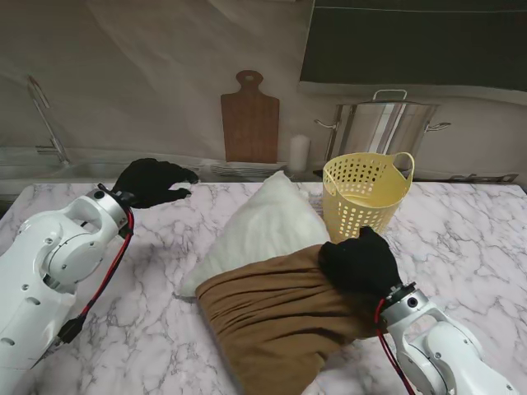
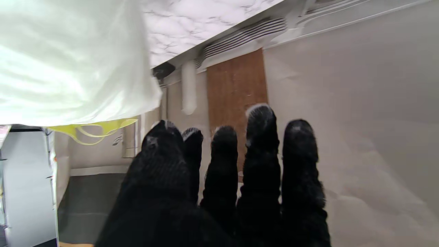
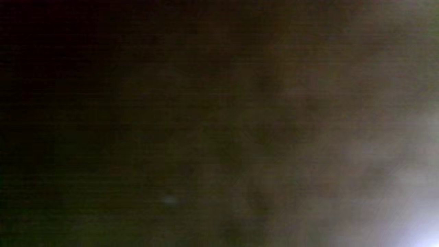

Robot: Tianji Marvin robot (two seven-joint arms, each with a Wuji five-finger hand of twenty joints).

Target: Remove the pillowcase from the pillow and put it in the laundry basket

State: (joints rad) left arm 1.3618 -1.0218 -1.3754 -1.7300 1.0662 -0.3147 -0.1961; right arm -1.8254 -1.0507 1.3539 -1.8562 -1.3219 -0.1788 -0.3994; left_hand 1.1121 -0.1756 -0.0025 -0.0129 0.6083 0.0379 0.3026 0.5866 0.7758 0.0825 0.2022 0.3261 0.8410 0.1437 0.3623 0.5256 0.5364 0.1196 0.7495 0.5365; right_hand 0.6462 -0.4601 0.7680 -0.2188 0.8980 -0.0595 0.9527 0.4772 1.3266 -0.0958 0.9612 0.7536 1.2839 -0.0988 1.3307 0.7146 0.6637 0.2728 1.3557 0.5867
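A white pillow (image 1: 268,226) lies across the middle of the marble table, its far half bare. The brown pillowcase (image 1: 272,317) is bunched over its near half. My right hand (image 1: 360,263), in a black glove, is shut on the pillowcase at its far right edge, just nearer to me than the yellow laundry basket (image 1: 366,193). My left hand (image 1: 152,181) hovers open at the far left, apart from the pillow, fingers (image 2: 259,144) stretched out together. The pillow (image 2: 68,61) and a strip of the basket (image 2: 96,128) show in the left wrist view. Dark brown cloth (image 3: 205,120) blocks the right wrist view.
A wooden cutting board (image 1: 249,122) leans on the back wall. Beside it stand a small white cylinder (image 1: 299,153) and a steel stockpot (image 1: 380,125). A faucet (image 1: 45,115) rises at the far left. The pillow and pillowcase lie between my arms.
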